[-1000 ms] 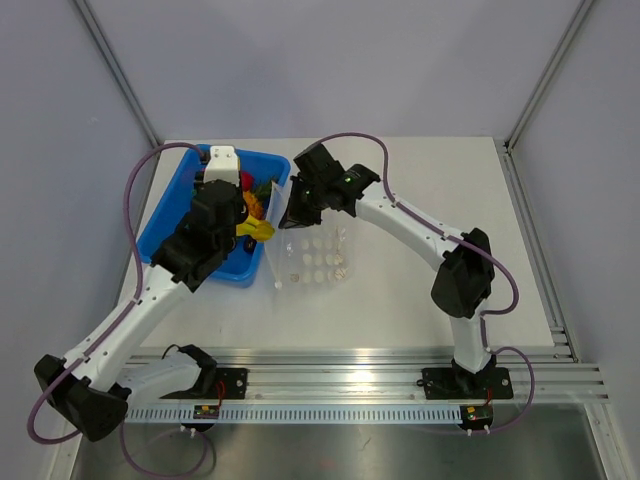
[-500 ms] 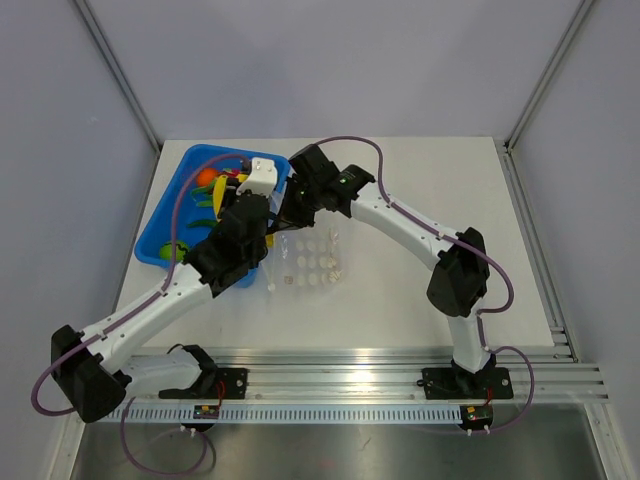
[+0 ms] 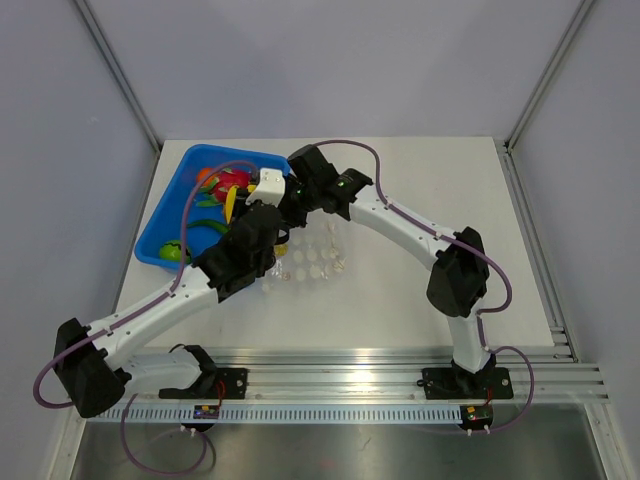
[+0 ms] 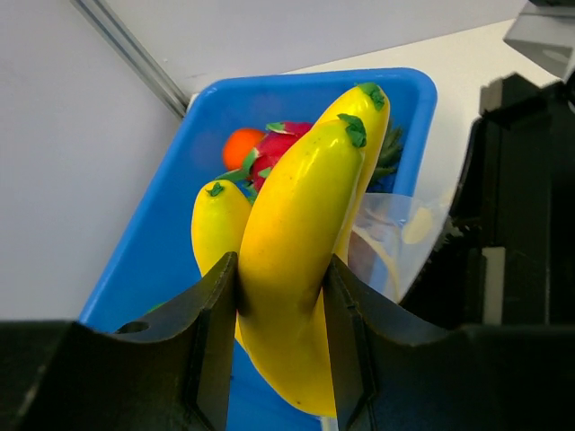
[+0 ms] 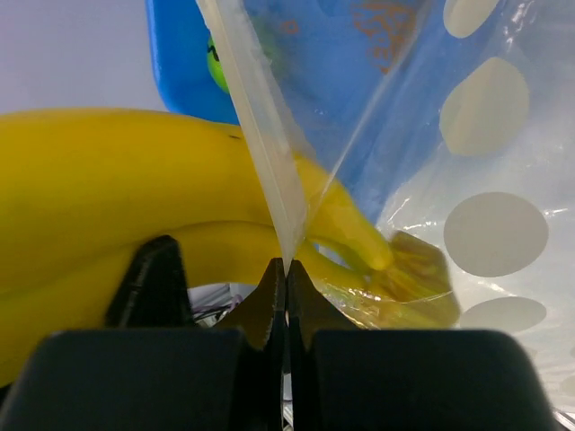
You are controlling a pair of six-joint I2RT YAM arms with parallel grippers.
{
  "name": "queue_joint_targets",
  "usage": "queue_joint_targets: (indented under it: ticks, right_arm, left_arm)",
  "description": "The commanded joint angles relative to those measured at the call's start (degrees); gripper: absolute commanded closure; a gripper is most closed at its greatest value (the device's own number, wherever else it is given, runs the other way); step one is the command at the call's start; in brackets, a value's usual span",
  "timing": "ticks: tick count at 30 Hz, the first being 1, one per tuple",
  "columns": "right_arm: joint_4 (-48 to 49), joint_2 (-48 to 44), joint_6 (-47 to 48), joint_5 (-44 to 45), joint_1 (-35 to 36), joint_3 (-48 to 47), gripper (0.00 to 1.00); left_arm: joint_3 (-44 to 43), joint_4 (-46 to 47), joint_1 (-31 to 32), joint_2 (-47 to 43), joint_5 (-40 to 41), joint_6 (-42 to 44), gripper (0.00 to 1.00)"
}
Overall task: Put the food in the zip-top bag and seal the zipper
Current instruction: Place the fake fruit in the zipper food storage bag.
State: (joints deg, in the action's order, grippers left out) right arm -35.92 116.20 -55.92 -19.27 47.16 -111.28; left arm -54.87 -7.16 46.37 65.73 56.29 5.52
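Top: clear dotted zip-top plastic bag (image 3: 318, 258) hangs from R gripper above white worktop (image 3: 420, 300), mouth end toward blue plastic bin (image 3: 160, 232), just beside it. Both wrists meet at that mouth, fingers hidden there. Vs 1 s ago: L arm has swung off the bin to the bag mouth, bin contents now uncovered.

L wrist: left gripper (image 4: 280, 265) clenched on yellow plastic toy banana bunch (image 4: 296, 215). Long axis runs along the fingers, green tips pointing away at the bin. Orange round toy (image 4: 241, 146) and pink-red toy fruit (image 4: 280, 144) sit in bin behind. Bag film right of banana, R arm's black body beyond it.

R wrist: right gripper (image 5: 286, 274) pinched on the bag's zipper strip (image 5: 256, 135), strip running up-left. Banana lies crosswise; one tip shows through film, inside or behind can't tell.
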Motion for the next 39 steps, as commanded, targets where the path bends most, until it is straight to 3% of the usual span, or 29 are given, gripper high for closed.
queue_joint_targets:
  ticks: [1,9,18,29,33,39]
  right_arm:
    - [5.5,-0.5,-2.7,-3.4,0.7,0.1,1.00]
    - [13.3,0.3,-5.2,-6.2,0.6,1.2,1.00]
    - [29.3,1.1,-11.0,-11.5,0.0,6.6,1.00]
    - [42.2,0.6,-14.6,-13.0,-1.2,10.4,1.00]
    - [49.7,-1.3,-17.5,-12.9,-3.6,16.8,1.00]
    - [53.8,-2.8,-17.1,-13.2,-5.2,20.0,1.00]
  left_arm:
    - [-2.5,-1.8,0.3,0.2,-1.3,-9.7,1.00]
    - [-3.8,-6.6,-0.7,1.3,0.5,-15.5,1.00]
    - [-5.6,-11.5,-10.3,-3.5,-17.1,-21.2,1.00]
    - [-5.9,-13.7,-16.4,-3.3,-30.3,-27.4,1.00]
    - [-7.8,-16.8,-19.1,-3.3,-40.3,-28.5,1.00]
    - [-8.9,-20.1,-19.7,-2.5,-48.7,-31.2,1.00]
